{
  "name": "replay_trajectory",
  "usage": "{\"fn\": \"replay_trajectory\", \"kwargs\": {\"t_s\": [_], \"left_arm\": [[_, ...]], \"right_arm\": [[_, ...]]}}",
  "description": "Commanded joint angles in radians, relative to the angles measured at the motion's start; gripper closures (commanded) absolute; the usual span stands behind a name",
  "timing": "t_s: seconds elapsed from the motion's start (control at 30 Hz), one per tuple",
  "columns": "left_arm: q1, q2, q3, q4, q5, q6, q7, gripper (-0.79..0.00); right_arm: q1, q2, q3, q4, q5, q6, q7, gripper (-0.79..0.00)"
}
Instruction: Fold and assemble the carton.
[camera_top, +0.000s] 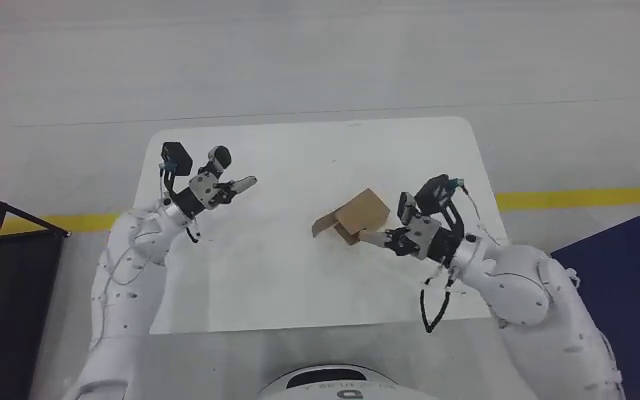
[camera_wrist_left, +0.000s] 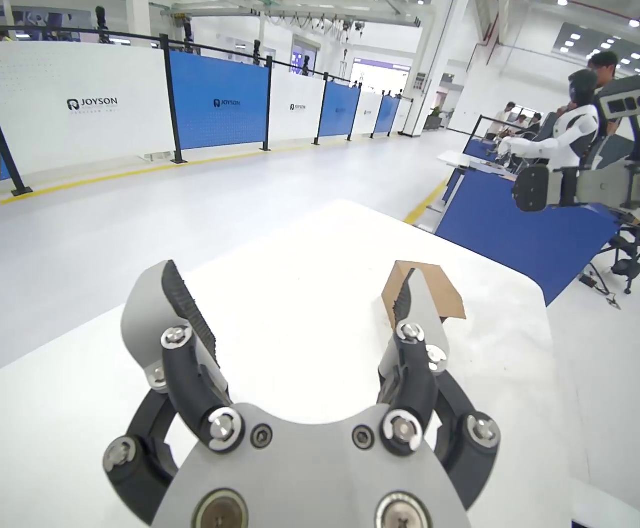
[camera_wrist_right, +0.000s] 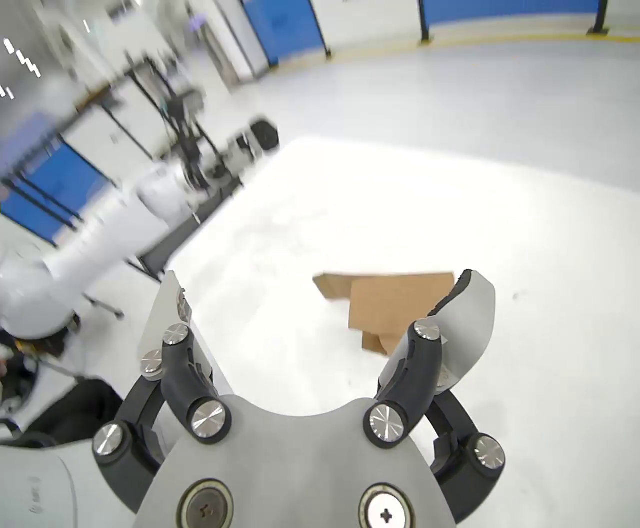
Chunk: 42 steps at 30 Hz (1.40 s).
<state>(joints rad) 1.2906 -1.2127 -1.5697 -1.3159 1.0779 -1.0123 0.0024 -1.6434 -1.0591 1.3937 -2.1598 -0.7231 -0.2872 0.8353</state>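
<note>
The brown carton lies partly folded on the white table, right of the middle, with one flap sticking out toward the left. My right gripper hovers open just at its near right side. In the right wrist view the carton sits beyond the open right gripper, one fingertip overlapping its edge; nothing is gripped. My left gripper is open over the table's left part, well away from the carton. From the left wrist, the carton shows behind the open left gripper.
The table's rounded far corner and right edge lie well away from the carton. The right arm's gripper shows far off in the left wrist view, and the left arm in the right wrist view.
</note>
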Motion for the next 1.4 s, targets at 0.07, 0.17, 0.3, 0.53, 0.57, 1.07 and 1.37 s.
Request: {"fn": "replay_trajectory", "kwargs": {"t_s": [0.07, 0.17, 0.3, 0.53, 0.57, 1.07, 1.37], "left_arm": [[0.039, 0.02, 0.0, 0.008, 0.087, 0.0, 0.084, -0.785], [0.042, 0.022, 0.008, 0.012, 0.086, 0.0, 0.101, -0.785], [0.042, 0.022, 0.008, 0.012, 0.086, 0.0, 0.101, -0.785], [0.042, 0.022, 0.008, 0.012, 0.086, 0.0, 0.101, -0.785], [0.042, 0.022, 0.008, 0.012, 0.086, 0.0, 0.101, -0.785], [0.042, 0.022, 0.008, 0.012, 0.086, 0.0, 0.101, -0.785], [0.042, 0.022, 0.008, 0.012, 0.086, 0.0, 0.101, -0.785]], "right_arm": [[0.179, -0.018, -0.222, 0.08, -0.273, 0.061, 0.349, -0.785], [0.271, -0.031, -0.323, 0.123, -0.335, 0.091, 0.464, -0.785], [0.354, -0.049, -0.414, 0.168, -0.374, 0.123, 0.491, -0.785], [0.468, -0.079, -0.583, 0.269, -0.644, 0.13, 0.504, -0.785], [0.478, -0.084, -0.611, 0.276, -0.676, 0.116, 0.499, -0.757], [0.562, -0.153, -0.798, 0.404, -1.028, 0.142, 0.46, -0.169], [0.527, -0.162, -0.74, 0.315, -1.145, 0.252, 0.419, 0.0]]}}
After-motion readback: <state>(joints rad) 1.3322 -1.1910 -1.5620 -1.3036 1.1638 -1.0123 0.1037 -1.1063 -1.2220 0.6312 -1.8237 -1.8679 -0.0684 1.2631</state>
